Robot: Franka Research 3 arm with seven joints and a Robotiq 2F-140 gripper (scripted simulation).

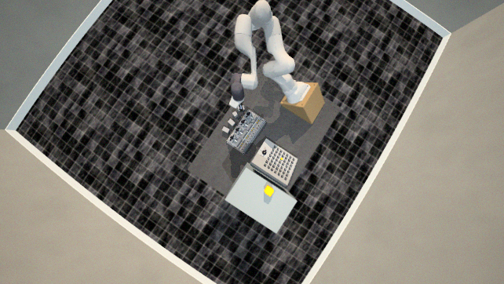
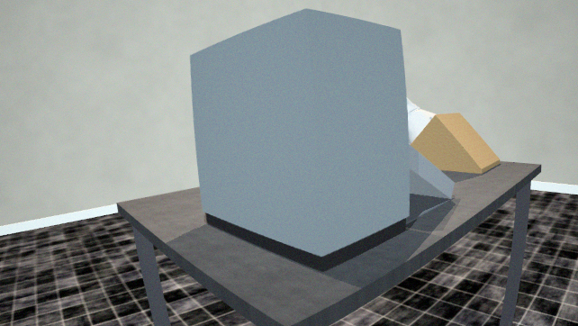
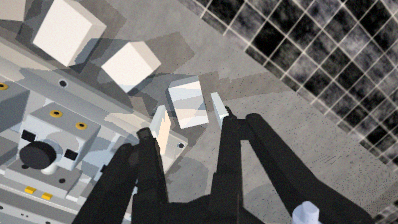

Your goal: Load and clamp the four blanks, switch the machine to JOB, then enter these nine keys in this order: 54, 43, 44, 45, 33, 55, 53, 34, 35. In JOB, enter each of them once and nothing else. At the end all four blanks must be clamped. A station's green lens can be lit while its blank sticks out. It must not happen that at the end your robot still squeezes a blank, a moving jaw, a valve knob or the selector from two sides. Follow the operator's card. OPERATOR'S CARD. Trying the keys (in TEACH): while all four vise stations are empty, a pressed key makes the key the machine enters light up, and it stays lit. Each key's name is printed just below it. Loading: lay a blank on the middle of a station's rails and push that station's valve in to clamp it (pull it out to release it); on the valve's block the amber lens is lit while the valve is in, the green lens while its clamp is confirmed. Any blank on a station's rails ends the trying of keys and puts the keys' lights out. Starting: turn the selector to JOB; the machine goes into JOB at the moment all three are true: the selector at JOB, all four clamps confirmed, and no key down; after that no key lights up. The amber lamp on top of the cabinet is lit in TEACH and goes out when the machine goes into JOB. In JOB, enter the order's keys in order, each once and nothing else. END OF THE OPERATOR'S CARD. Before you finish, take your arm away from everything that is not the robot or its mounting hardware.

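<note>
My gripper (image 1: 241,107) (image 3: 190,108) is open and empty, pointing down over the end blank (image 3: 188,102); its fingertips stand on either side of that blank in the wrist view, and I cannot tell how high. The other blanks (image 1: 235,114) (image 1: 231,121) (image 1: 225,129) lie in a row beside the vise unit (image 1: 251,137) (image 3: 63,83); two of them (image 3: 62,32) (image 3: 127,67) show well in the wrist view. On the key panel (image 1: 257,161) one key (image 1: 282,158) is lit yellow. The selector (image 1: 264,152) is too small to read. The amber lamp (image 1: 268,191) is lit.
The cabinet (image 1: 251,196) (image 2: 297,135) stands next to the key panel and hides most of the table in the exterior view. The arm's wooden base (image 1: 314,103) (image 2: 450,144) stands at the table's other end. The vise unit's edge is close to the left finger in the wrist view.
</note>
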